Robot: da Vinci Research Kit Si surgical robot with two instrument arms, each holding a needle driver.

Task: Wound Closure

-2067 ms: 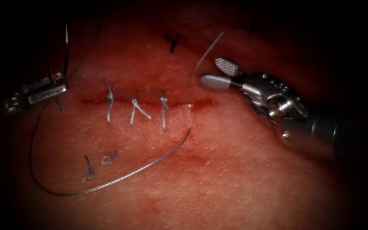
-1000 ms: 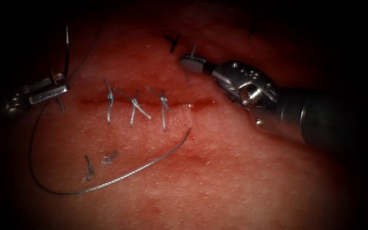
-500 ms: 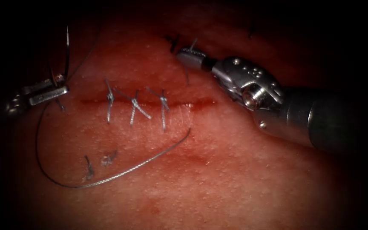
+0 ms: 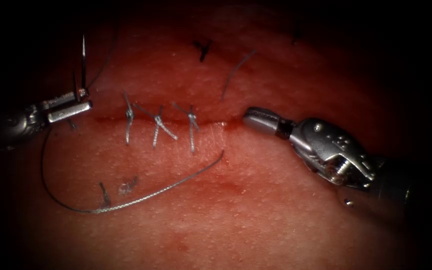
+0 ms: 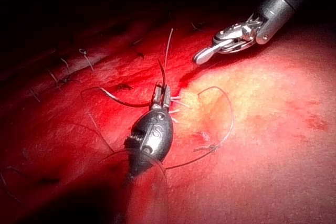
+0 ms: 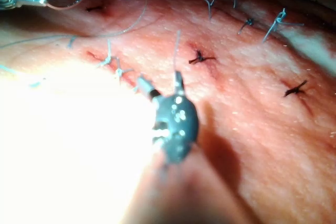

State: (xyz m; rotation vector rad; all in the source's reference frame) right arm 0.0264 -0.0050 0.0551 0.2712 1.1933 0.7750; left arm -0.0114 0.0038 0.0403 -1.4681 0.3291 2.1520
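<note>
Your left tool [image 4: 71, 106] sits at the left end of the cut [image 4: 176, 120], its jaws pressed together on the curved needle [image 4: 83, 55]. The grip is near the needle's lower part, and the dark tip stands up free above the jaws, out of the tissue [image 4: 276, 210]. In the left wrist view, the same tool [image 5: 161, 98] pinches the needle [image 5: 163, 72] the same way.

Your right tool [image 4: 256, 119] lies at the right end of the cut, just off the last of three knotted stitches [image 4: 158, 125]. In the right wrist view its jaws [image 6: 160, 85] are spread apart and hold nothing.

The thread [image 4: 141, 197] runs from the left tool down in a wide loop over the tissue below the cut, then rises to enter the tissue near the cut's right end. A short free end of thread [image 4: 236, 72] comes out above the cut and lies loose there.
</note>
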